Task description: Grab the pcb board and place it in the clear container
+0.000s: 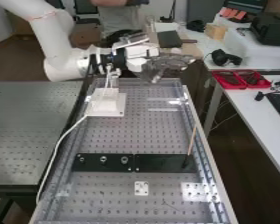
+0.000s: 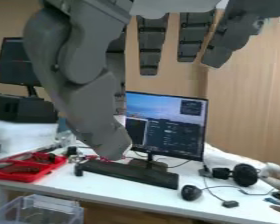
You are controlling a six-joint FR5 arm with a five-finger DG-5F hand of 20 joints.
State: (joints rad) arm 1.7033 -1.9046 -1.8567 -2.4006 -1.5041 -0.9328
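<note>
At the bench's far end, the hand [image 1: 165, 64] is held above the surface, its dark grey fingers extended towards the right. The wrist view shows the hand [image 2: 91, 75] with its thumb and fingers fairly straight and apart, nothing between them. A clear container [image 2: 41, 210] with see-through walls stands below the hand. In the high view, faint shiny edges of the clear container [image 1: 165, 109] lie on the bench just beneath the hand. I cannot tell for certain which thing is the pcb board.
On the perforated bench [image 1: 111, 137] lie black plates [image 1: 104, 161], a small white plate [image 1: 141, 188] and a thin stick [image 1: 191, 141]. A white block [image 1: 107, 104] with a cable stands at the far left. Red trays [image 1: 240, 80] sit on the side table [image 1: 250, 107].
</note>
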